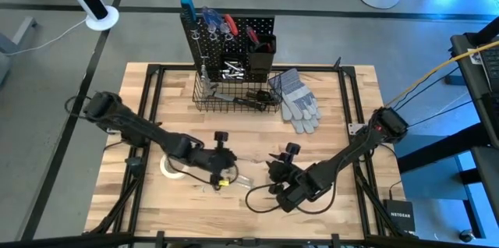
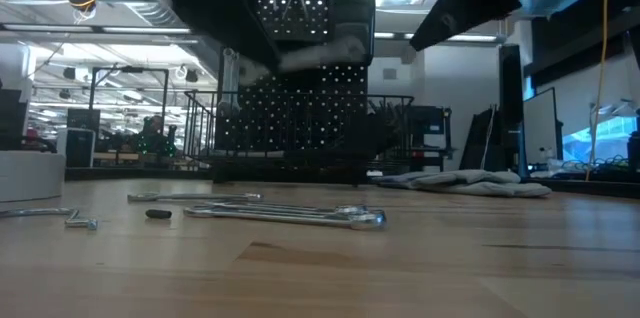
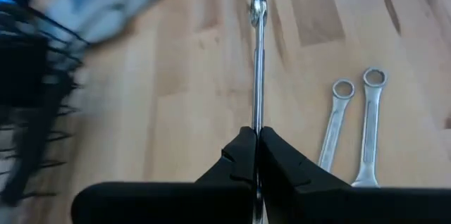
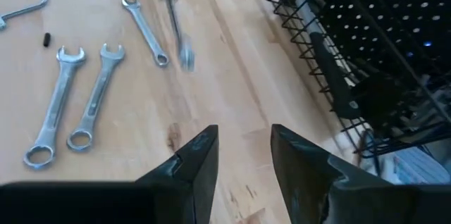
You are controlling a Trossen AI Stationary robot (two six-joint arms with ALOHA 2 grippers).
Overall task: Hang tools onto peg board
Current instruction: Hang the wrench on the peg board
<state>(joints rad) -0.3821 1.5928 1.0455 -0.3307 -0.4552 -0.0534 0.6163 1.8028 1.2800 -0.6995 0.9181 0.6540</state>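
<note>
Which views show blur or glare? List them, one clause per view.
Left wrist view: the grey work gloves and black wire basket are smeared, while the slim silver wrench in the left gripper stays crisp. Right wrist view: a blurred streak near the top. Low view: the arms overhead are dark and soft.

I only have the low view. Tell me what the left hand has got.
Observer: The left hand is shut on a thin silver wrench, gripped near one end; the rest of the wrench sticks straight out past the fingers.
Operator: Now report the right hand.
Observer: The right hand is open and empty, above bare wood of the table, with two more wrenches lying side by side nearby.
</note>
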